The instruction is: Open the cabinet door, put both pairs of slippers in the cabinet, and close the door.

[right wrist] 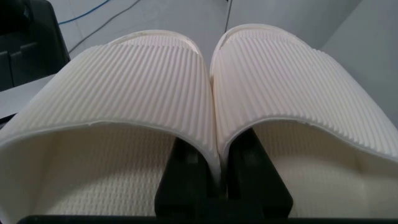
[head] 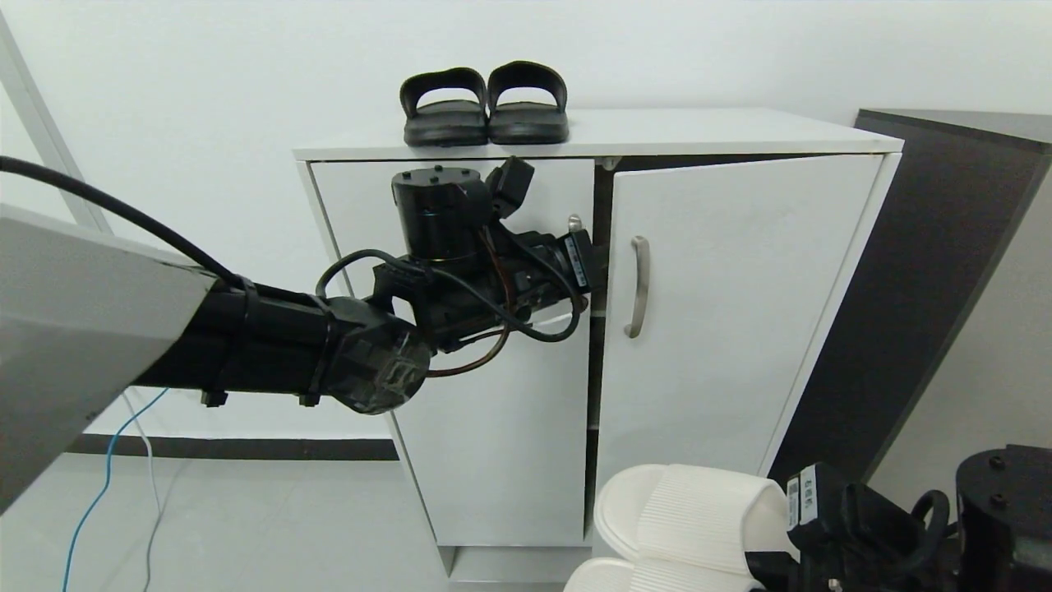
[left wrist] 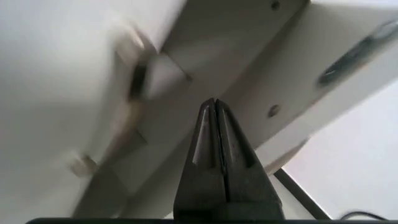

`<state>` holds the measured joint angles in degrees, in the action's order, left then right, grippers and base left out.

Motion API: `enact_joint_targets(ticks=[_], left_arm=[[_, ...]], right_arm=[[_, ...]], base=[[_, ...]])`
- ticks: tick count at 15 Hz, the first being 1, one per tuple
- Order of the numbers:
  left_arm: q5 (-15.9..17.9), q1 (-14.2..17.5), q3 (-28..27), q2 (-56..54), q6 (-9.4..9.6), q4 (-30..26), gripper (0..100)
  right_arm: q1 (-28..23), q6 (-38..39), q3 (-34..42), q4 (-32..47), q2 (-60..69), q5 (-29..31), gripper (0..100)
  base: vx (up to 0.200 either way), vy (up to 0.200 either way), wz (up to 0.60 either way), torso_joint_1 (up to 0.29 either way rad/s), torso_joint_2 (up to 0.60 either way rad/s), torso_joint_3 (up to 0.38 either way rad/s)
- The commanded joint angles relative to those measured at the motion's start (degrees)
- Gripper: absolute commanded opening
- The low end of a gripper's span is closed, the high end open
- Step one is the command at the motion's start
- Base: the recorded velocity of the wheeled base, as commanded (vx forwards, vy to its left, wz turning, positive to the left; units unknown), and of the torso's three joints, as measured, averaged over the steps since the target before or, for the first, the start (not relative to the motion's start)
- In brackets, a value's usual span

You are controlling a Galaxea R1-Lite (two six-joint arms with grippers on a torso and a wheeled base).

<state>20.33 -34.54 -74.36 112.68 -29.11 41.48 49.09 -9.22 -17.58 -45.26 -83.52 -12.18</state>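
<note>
Although the cabinet point(head: 740, 131) is cracked at the right door point(head: 723, 345), with a dark slit seen under the top board and down the seam beside the left door point(head: 493, 444), the opening is judged too narrow for loading. Black slippers point(head: 485, 103) are set side by side on the cabinet top. White slippers point(head: 690, 510) are held low in front of the right door, well below its handle point(head: 637, 284). Risks noted: the door edge may be missed if the closed tip slides off the seam rather than behind it, and the door could then fall back. The white pair, carried near the swing path, may be struck if the door is pulled wide. A slipper may be shed if the pinch on the straps slackens. Left gripper point(left wrist: 215, 106): jaws pressed fully together, nothing between them, tip pointed at the seam between the doors; contact with the edge cannot be told. Right gripper point(right wrist: 216, 155): jaws clamped narrowly on the two inner strap edges, both white slippers held as one.
</note>
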Motion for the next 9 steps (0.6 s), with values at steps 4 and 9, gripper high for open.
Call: enact_joint_targets(ticks=[4, 9], left_arm=[[-0.03, -3.96, 7.13, -4.04, 0.02, 4.31, 0], [-0.12, -3.43, 7.57, -4.40, 0.11, 4.83, 0]], right_arm=[[0.48, -0.01, 0.00, 0.00, 0.20, -0.13, 0], [0.30, 0.08, 0.09, -0.18, 0.20, -0.04, 0]], base=[[-0.200, 0.000, 0.00, -0.005, 0.00, 0.007], [-0.080, 0.000, 0.00, 0.000, 0.00, 0.000]])
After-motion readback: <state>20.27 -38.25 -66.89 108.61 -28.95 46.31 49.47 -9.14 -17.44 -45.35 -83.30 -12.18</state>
